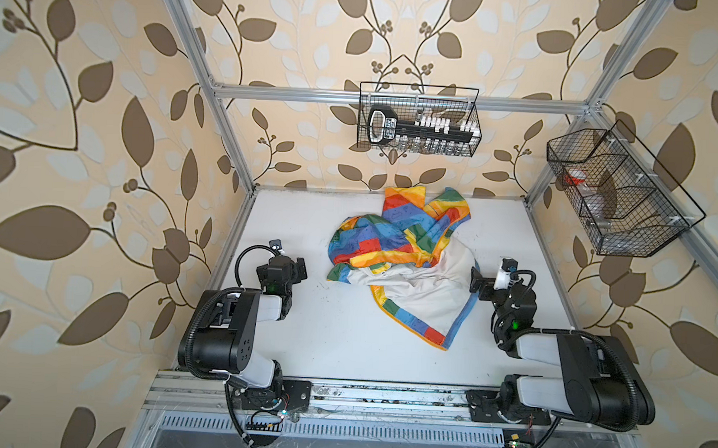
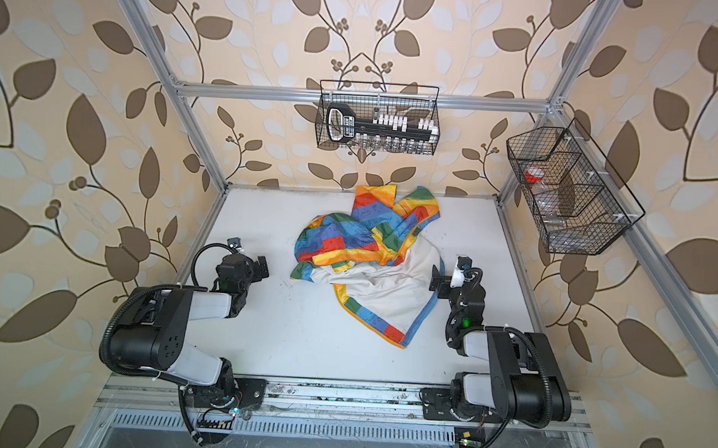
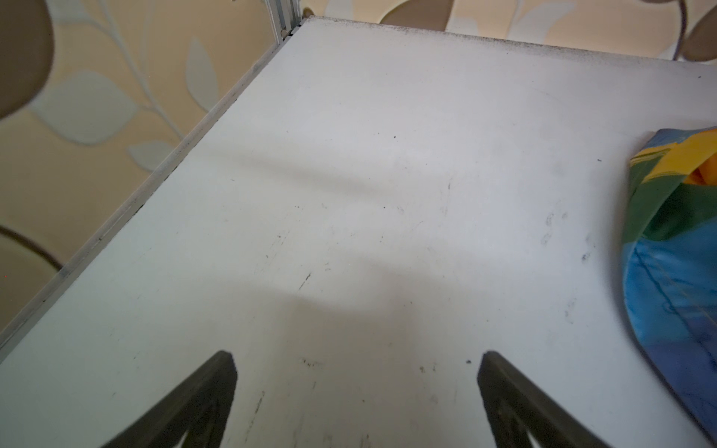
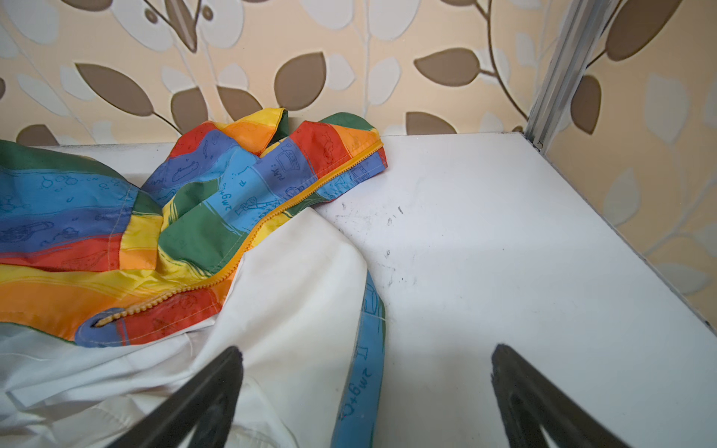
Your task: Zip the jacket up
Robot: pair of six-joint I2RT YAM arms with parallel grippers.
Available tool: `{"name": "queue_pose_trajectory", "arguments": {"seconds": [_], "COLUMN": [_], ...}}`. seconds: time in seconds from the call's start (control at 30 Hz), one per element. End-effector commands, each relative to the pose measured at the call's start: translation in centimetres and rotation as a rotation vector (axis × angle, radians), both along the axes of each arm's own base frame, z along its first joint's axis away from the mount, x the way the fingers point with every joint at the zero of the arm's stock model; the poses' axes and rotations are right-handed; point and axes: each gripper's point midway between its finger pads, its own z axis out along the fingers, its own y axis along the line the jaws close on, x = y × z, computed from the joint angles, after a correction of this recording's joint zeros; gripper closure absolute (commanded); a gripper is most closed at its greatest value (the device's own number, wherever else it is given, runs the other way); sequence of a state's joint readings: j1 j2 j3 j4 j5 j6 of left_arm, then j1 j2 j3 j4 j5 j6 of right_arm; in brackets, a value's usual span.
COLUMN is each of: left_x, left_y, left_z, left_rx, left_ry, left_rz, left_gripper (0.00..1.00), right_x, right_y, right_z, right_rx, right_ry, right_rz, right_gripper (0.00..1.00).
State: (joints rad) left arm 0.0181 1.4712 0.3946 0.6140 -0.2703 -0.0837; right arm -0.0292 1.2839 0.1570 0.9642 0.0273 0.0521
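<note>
The jacket (image 1: 401,256) (image 2: 368,254) lies crumpled and open in the middle of the white table, rainbow blocks at the back and off-white lining facing up at the front. In the right wrist view its orange-yellow zipper (image 4: 271,217) runs unjoined along the coloured edge. My right gripper (image 1: 477,280) (image 2: 436,278) (image 4: 368,349) is open at the jacket's right edge, holding nothing, with the blue hem (image 4: 364,380) below the gap between its fingers. My left gripper (image 1: 301,270) (image 2: 264,266) (image 3: 359,357) is open over bare table, left of the jacket (image 3: 675,252).
A black wire basket (image 1: 418,119) with small bottles hangs on the back rail. A second wire basket (image 1: 616,194) hangs on the right rail. Aluminium frame posts (image 1: 228,123) stand at the table's corners. The table (image 1: 344,336) ends at a metal rail in front.
</note>
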Motion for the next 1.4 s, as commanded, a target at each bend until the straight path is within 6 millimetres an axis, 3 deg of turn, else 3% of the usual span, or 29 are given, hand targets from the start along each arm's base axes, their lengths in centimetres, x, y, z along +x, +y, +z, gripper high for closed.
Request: {"name": "queue_pose_trajectory", "arguments": {"seconds": [0.0, 0.17, 0.23, 0.27, 0.33, 0.37, 0.43, 0.47, 0.6, 0.73, 0.8, 0.87, 1.13, 1.3, 1.33, 1.37], "left_x": [1.5, 2.0, 2.1, 2.3, 2.9, 3.1, 3.1, 3.0, 3.2, 4.4, 5.1, 5.6, 7.2, 8.2, 8.4, 8.5], "left_y": [0.1, 0.9, -0.5, -2.0, -7.1, -9.1, -13.0, -14.4, -18.4, -20.1, -21.2, -22.3, -26.4, -29.0, -29.4, -29.7], "left_z": [5.7, 12.9, 15.0, 15.4, 15.9, 15.7, 14.6, 13.9, 10.3, 7.3, 6.7, 6.3, 4.6, 2.7, 2.5, 2.3], "left_rx": [0.014, -0.15, -0.315, -0.396, -0.619, -0.709, -0.85, -0.873, -0.822, -0.806, -0.812, -0.821, -0.881, -0.89, -0.894, -0.905], "left_ry": [-0.048, -0.041, -0.019, 0.011, 0.092, 0.126, 0.211, 0.246, 0.376, 0.461, 0.473, 0.471, 0.477, 0.523, 0.524, 0.532], "left_rz": [0.016, 0.173, 0.19, 0.149, -0.038, -0.092, -0.165, -0.188, -0.241, -0.245, -0.269, -0.295, -0.361, -0.388, -0.398, -0.408], "left_gripper": [0.01, 0.01, 0.01, 0.01, 0.01, 0.01, 0.01, 0.01, 0.01, 0.01, 0.01, 0.01, 0.01, 0.01, 0.09, 0.24], "right_x": [-0.7, -3.2, -4.0, -4.5, -5.3, -5.0, -4.1, -3.8, -3.2, -3.5, -3.6, -3.5, -3.8, -3.6, -3.4, -3.2], "right_y": [-1.2, -2.1, -2.9, -3.4, -3.5, -2.2, 1.3, 2.5, 4.0, 2.9, 2.3, 1.9, 3.9, 5.1, 5.3, 5.6], "right_z": [4.5, 11.1, 13.0, 13.4, 14.4, 15.1, 16.0, 15.5, 9.4, 3.7, 1.4, -0.6, -7.1, -9.0, -9.2, -9.5], "right_rx": [0.0, 0.201, 0.34, 0.415, 0.511, 0.53, 0.574, 0.594, 0.55, 0.521, 0.537, 0.576, 0.699, 0.786, 0.802, 0.816], "right_ry": [-0.102, -0.253, -0.259, -0.224, -0.153, -0.128, -0.072, -0.014, 0.339, 0.528, 0.58, 0.629, 0.782, 0.812, 0.811, 0.816], "right_rz": [-0.07, -0.15, -0.21, -0.258, -0.29, -0.209, -0.011, 0.033, -0.017, -0.122, -0.158, -0.17, -0.128, -0.107, -0.097, -0.089], "right_gripper": [0.0, 0.0, 0.0, 0.0, 0.0, 0.02, 0.23, 0.29, 0.32, 0.23, 0.15, 0.15, 0.21, 0.28, 0.33, 0.38]}}
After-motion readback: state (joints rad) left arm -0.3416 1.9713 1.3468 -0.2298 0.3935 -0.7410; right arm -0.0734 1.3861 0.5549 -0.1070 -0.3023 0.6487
